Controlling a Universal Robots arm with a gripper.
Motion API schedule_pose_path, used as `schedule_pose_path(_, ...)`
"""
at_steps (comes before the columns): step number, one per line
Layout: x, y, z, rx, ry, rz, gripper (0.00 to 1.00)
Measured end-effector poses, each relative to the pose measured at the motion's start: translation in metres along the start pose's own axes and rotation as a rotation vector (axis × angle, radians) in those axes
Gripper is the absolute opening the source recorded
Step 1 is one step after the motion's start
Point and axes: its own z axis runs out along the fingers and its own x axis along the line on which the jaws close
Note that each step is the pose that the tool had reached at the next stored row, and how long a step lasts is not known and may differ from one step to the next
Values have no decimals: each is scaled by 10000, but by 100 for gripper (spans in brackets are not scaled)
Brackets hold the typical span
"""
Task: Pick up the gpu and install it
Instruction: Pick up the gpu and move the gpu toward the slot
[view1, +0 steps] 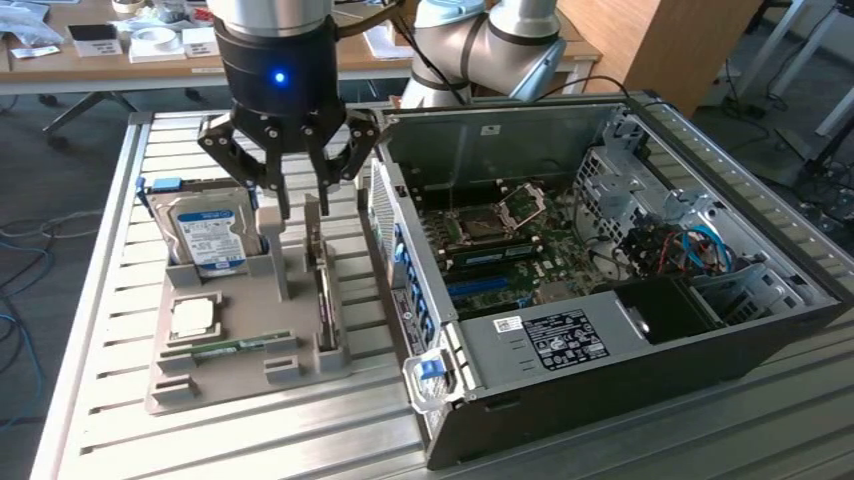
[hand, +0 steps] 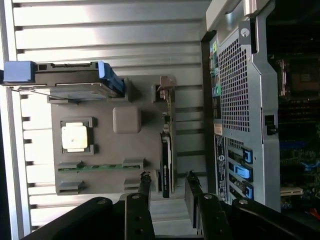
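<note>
The gripper (view1: 296, 200) hangs with its jaws partly open and it holds nothing. It points straight down over the grey holder tray (hand: 107, 150). In the wrist view the two black fingertips (hand: 145, 181) stand one on each side of the gpu (hand: 167, 155), with free space between them and the card, so I judge they are lined up to close on its two flat faces.

The gpu stands on its edge in a narrow slot of the tray, with the silver bracket at one end. This upright position leaves both faces free for the fingers, which seems to be the reason for such a slot. It is not yet lifted and not yet installed.

On the same tray the hard drive (view1: 207, 240) with the blue label also stands upright, while the processor (view1: 194, 318) lies flat and the memory stick (view1: 240, 347) stands on its long edge in their own places. Just beside the tray, on the exterior view's right, the computer case (view1: 641, 350) lies open on the slotted table (view1: 100, 330), with the motherboard (view1: 501, 250) facing up.
</note>
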Motion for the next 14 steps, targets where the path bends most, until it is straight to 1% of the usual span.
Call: schedule_pose_path(14, 6, -11, 246, 0, 0, 0, 42)
